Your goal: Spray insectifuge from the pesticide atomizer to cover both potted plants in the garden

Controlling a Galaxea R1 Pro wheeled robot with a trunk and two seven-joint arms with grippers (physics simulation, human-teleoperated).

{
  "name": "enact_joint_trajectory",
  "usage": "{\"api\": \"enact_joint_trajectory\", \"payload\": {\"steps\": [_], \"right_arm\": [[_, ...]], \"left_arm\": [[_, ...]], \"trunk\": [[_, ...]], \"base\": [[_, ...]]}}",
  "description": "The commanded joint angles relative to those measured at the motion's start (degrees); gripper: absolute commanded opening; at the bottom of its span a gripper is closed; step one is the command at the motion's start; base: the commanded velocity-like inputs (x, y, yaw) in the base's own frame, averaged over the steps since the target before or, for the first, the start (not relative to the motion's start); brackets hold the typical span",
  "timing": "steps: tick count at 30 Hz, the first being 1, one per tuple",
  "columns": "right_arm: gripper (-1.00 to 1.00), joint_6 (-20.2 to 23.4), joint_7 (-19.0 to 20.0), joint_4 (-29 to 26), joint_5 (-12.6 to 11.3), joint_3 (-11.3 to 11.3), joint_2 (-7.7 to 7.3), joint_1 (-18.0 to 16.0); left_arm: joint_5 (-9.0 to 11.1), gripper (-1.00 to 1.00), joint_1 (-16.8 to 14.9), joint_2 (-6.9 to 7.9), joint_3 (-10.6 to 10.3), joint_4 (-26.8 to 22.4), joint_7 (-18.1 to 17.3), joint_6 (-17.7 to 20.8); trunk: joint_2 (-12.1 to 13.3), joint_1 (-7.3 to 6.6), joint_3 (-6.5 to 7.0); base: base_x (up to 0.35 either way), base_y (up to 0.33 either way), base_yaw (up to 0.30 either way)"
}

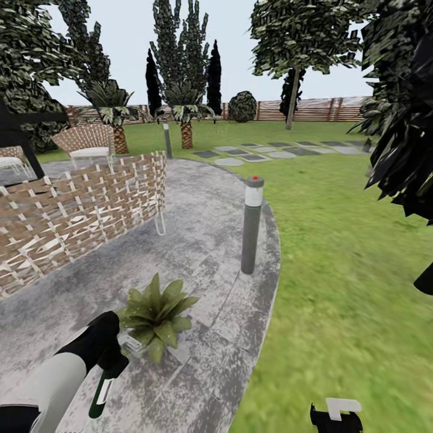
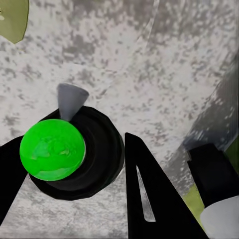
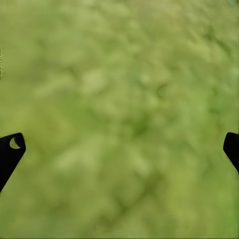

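At the near left of the head view, the left arm reaches forward and down over the grey paved patio, white forearm giving way to a black wrist, cut off by the frame's lower edge. Its left gripper is closed around the pesticide atomizer, whose dark green bottle hangs below the hand with a pale label on it; the bottle's top and the fingers themselves are hard to separate in that view. From the left wrist view the atomizer shows as a bright green round body in a black collar with a grey cone-shaped nozzle, held between the black fingers, over mottled grey paving.

Just beyond the gripper, on the patio, sits one potted plant, a low rosette of broad pointed green leaves; a small pale object at its near-left edge is too blurred to identify. A corner of a green leaf also shows in the left wrist view.

Only the tip of the right gripper shows at the near right, black with a white part, cut off by the frame. In the right wrist view its two black fingertips stand wide apart at either edge, with nothing between them but blurred green lawn.

A grey bollard light stands at the patio's right edge, woven wicker seating lies to the left, and dark foliage hides the far right.
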Motion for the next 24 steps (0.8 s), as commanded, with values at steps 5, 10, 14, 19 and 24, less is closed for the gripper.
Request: {"api": "enact_joint_trajectory", "payload": {"steps": [5, 10, 14, 19, 24], "right_arm": [[1.00, -0.2, -0.1, 0.1, 0.6, -0.4, 0.02, 0.0], [1.00, -0.2, -0.1, 0.1, 0.6, -0.4, 0.02, 0.0], [1.00, -0.2, -0.1, 0.1, 0.6, -0.4, 0.02, 0.0], [1.00, -0.2, -0.1, 0.0, 0.6, -0.4, 0.00, 0.0], [1.00, -0.2, 0.0, 0.1, 0.6, -0.4, -0.09, 0.0]], "left_arm": [[-0.4, -1.00, 0.7, 0.16, -0.2, 0.0, -0.5, 0.1], [-0.4, -1.00, 2.3, 0.26, 0.1, -0.3, -0.5, -0.2], [-0.1, -1.00, 2.4, 0.16, 0.1, -0.8, -0.5, -0.2], [0.1, -1.00, 2.4, -0.03, 0.1, -0.9, -0.5, -0.2], [0.1, -1.00, 2.4, -0.17, 0.1, -0.9, -0.5, -0.2]], "trunk": [[0.0, 0.00, -0.05], [0.0, 0.00, -0.05], [0.0, 0.00, -0.05], [0.0, 0.00, -0.05], [0.0, 0.00, -0.05]], "base": [[0.094, -0.102, 0.246], [0.007, -0.006, 0.045], [0.092, -0.048, 0.080], [0.220, -0.162, 0.202], [0.091, -0.243, 0.027]]}}
